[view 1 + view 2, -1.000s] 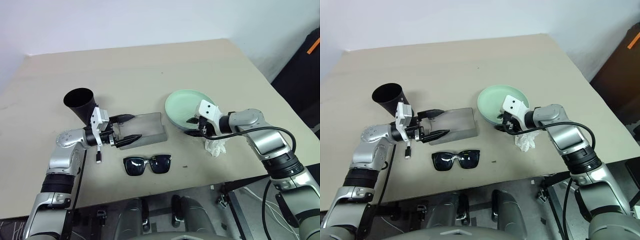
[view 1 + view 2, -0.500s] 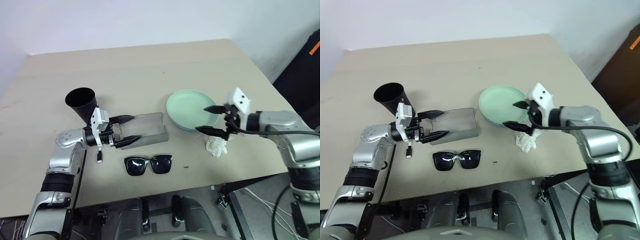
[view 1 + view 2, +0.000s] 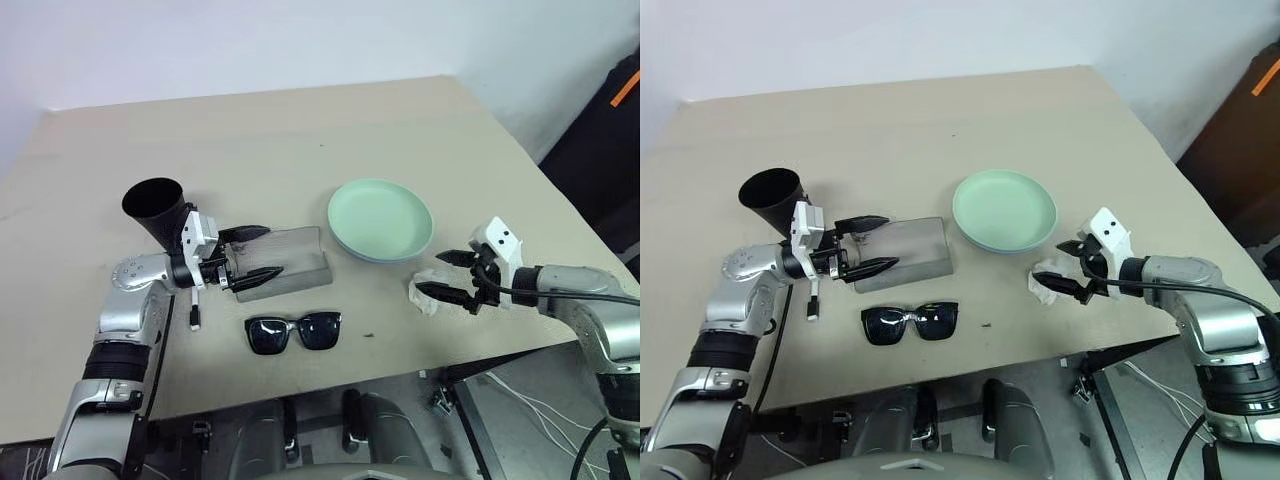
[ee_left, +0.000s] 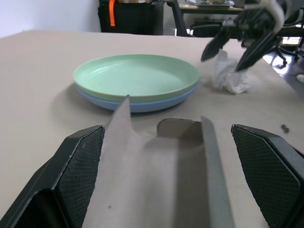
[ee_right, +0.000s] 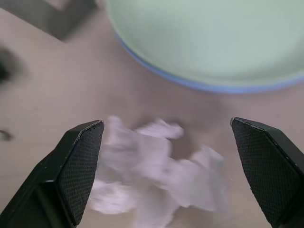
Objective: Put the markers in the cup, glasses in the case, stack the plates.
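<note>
Step — picking up the tissue: left gripper (image 3: 246, 258) spread wide, astride the open case on the bench (image 3: 400, 120); right gripper (image 3: 447, 275) released, empty, over the tissue (image 3: 1046, 283) | advice — close on the tissue, lift it clear | left wrist view reveals blue plate (image 4: 142, 105) beneath green plate (image 4: 135, 76) — stacked.

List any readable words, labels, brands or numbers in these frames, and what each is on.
None can be read.
The cup, case, sunglasses, green plate and tissue show no print.
Both grippers, left and right, carry no legible marking.
</note>
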You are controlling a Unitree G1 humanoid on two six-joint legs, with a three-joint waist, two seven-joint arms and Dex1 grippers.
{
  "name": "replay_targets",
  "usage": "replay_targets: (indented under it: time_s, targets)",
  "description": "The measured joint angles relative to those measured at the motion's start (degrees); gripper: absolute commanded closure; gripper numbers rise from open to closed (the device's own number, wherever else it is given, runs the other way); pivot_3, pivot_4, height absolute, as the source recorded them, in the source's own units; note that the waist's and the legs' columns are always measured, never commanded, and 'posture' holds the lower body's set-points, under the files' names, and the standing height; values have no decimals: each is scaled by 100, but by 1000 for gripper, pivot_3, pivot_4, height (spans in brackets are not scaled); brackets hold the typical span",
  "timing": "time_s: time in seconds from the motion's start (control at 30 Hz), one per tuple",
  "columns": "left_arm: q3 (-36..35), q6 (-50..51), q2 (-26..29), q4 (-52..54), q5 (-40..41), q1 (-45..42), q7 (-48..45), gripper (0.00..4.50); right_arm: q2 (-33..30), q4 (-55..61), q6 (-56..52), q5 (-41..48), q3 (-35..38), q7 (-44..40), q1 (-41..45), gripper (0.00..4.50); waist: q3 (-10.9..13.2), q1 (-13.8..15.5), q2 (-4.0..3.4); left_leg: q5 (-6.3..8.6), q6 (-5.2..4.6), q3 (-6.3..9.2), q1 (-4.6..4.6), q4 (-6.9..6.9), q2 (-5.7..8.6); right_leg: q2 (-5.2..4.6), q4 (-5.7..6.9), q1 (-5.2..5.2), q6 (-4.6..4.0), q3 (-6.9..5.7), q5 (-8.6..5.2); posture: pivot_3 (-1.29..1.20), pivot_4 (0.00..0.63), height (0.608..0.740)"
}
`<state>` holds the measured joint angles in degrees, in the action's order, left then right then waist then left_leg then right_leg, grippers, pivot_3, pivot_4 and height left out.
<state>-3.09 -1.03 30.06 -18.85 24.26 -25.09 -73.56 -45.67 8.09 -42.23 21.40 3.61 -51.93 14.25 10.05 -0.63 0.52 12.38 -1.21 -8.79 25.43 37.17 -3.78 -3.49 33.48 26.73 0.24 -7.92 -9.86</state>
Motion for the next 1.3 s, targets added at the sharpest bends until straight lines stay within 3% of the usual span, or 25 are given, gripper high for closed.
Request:
replay_targets:
  time_s: [0.13,0.23,0.6,0.77,0.93,1.07,1.17,1.3]
  targets:
    - [0,-91,-17,-126,-9,-24,5,0,-124,-116,-119,-94,-250,-34,43,13,-2,5,4,9,-24,-18,4,3,11,-14,21,10,1,5,-1,0,150,740]
    - [0,-141,-25,-138,-12,-35,6,0,-279,-128,-128,-147,-353,-107,74,605,-3,33,6,12,-20,-16,0,19,11,-16,30,5,-3,2,-4,0,150,740]
    - [-2,-198,3,-112,-12,103,127,0,-327,9,49,-7,-387,-568,36,4417,-2,124,4,13,-18,-14,-4,31,2,-16,31,3,-3,1,-4,0,150,740]
    - [-11,-226,52,-116,-12,112,153,0,-243,193,-100,528,62,-575,569,4471,0,114,1,13,-19,-24,-1,29,3,-15,32,11,-3,3,-4,0,150,740]
    - [-37,-298,72,-126,-11,120,158,0,169,141,-278,1004,556,-109,1628,4471,-1,130,2,12,-18,-24,-3,31,1,-15,48,14,-5,3,-5,0,150,740]
    - [-74,-335,109,-126,-10,179,175,0,569,-661,-8,705,272,202,2257,4471,-1,115,2,12,-18,-31,-3,35,1,-19,51,15,-5,5,-4,0,150,740]
    - [-78,-343,115,-120,-11,204,231,0,821,-1504,326,146,-263,397,2587,3776,-1,102,1,12,-19,-34,0,34,2,-20,58,22,-6,7,-4,0,150,740]
    - [-93,-344,128,-92,-9,246,276,0,1081,-2505,568,-467,-759,651,2906,2419,1,102,-1,10,-21,-44,12,34,4,-22,78,42,-5,13,-1,0,150,740]
